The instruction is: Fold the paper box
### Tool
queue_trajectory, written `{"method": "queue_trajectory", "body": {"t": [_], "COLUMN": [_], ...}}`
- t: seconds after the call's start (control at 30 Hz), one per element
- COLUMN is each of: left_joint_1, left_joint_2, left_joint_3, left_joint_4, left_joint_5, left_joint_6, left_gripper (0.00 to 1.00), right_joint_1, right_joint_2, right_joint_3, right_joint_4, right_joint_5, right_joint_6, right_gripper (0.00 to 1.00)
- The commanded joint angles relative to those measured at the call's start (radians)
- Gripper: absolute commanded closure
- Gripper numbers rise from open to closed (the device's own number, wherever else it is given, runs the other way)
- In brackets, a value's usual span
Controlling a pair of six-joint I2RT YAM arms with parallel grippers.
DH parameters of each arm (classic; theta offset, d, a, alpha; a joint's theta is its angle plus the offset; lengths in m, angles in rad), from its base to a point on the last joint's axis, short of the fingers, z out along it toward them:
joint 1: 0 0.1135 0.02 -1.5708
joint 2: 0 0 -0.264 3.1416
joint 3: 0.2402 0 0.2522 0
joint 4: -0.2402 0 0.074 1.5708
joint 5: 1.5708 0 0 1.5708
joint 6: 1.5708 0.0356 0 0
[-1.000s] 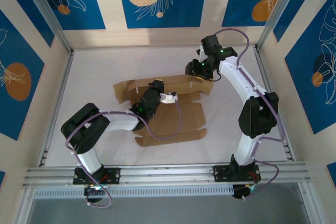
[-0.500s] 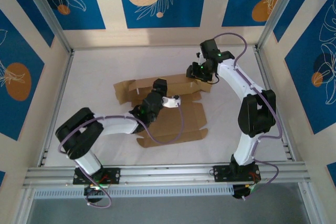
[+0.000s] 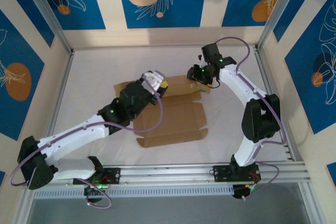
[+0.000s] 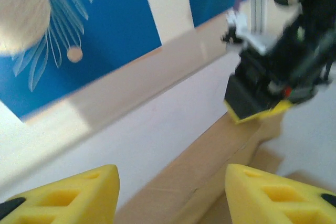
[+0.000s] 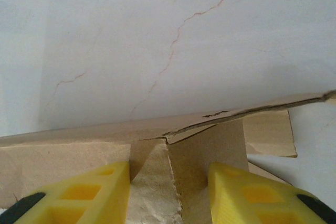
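We see the paper box (image 3: 173,121) near the middle of the counter (image 3: 94,66). Its broad panel lies flat, with the nearest flap at its 6 o'clock edge and a long strip along its 12 o'clock edge. A loose flap juts out at its 10 o'clock corner.

The left arm reaches in from 7 o'clock across the box's left side. The left end effector (image 3: 159,83) hangs over the far strip at about 11 o'clock of the box. In its wrist view we see its jaws standing wide apart with nothing between them, so it is released. Beyond them the far strip rises as a low cardboard wall.

Farther off, the right end effector (image 3: 194,75) sits at the box's 1 o'clock corner. In the left wrist view its yellow tip is against the end of that wall. Its own wrist view shows its jaws straddling a creased corner of cardboard. We cannot tell whether they are pinching it or only standing around it.
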Motion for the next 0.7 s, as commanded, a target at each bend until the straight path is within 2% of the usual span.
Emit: {"method": "queue_trajectory", "body": {"t": [0.0, 0.1, 0.27, 0.33, 0.47, 0.67], "left_joint_1": [-0.004, -0.003, -0.001, 0.006, 0.013, 0.041], "left_joint_2": [-0.027, 0.008, 0.143, 0.199, 0.297, 0.402], "left_joint_3": [-0.13, -0.215, -0.274, -0.295, -0.325, -0.335], "left_joint_4": [0.192, 0.334, 0.566, 0.678, 0.802, 0.909], "left_joint_5": [-0.016, -0.109, -0.193, -0.224, -0.297, -0.376], "left_joint_6": [-0.65, -0.998, -1.23, -1.26, -1.345, -1.401], "left_gripper": [0.43, 0.39, 0.33, 0.32, 0.33, 0.36], "right_joint_1": [0.006, 0.011, 0.011, 0.012, 0.013, 0.017], "right_joint_2": [-0.006, -0.012, -0.018, -0.019, -0.021, -0.025], "right_joint_3": [-0.044, -0.049, -0.053, -0.057, -0.073, -0.089], "right_joint_4": [-0.038, -0.036, -0.029, -0.022, 0.0, 0.008], "right_joint_5": [0.032, 0.035, 0.029, 0.02, 0.003, 0.007], "right_joint_6": [0.029, 0.03, 0.04, 0.049, 0.067, 0.069], "right_gripper": [0.57, 0.57, 0.57, 0.57, 0.57, 0.57]}}
